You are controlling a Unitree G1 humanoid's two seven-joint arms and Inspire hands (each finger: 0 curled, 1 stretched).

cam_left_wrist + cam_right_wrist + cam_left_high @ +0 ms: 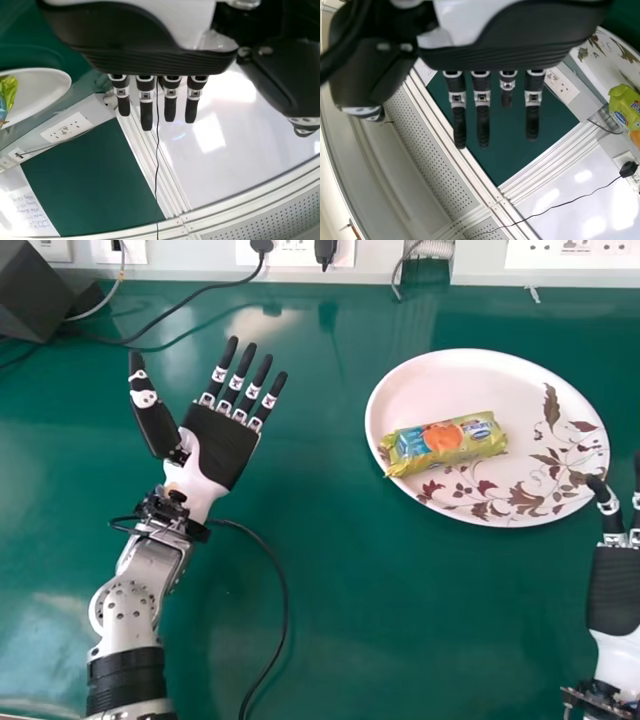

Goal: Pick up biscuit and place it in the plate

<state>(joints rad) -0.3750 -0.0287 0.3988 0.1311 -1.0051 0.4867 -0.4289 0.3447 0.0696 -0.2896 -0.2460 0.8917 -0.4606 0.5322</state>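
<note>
printed biscuit packet [443, 443], illegible writing [29, 209] on whiteboard [11, 181]

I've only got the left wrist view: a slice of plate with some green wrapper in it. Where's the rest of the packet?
Observer: In the head view, the whole biscuit packet lies on the left half of the plate, one end reaching the rim.
Operator: And the right hand, is it on the packet?
Observer: No, the right hand is at the plate's right side, well away from the packet.
Operator: Is my left hand near the plate?
Observer: Green table separates the left hand from it.
</note>
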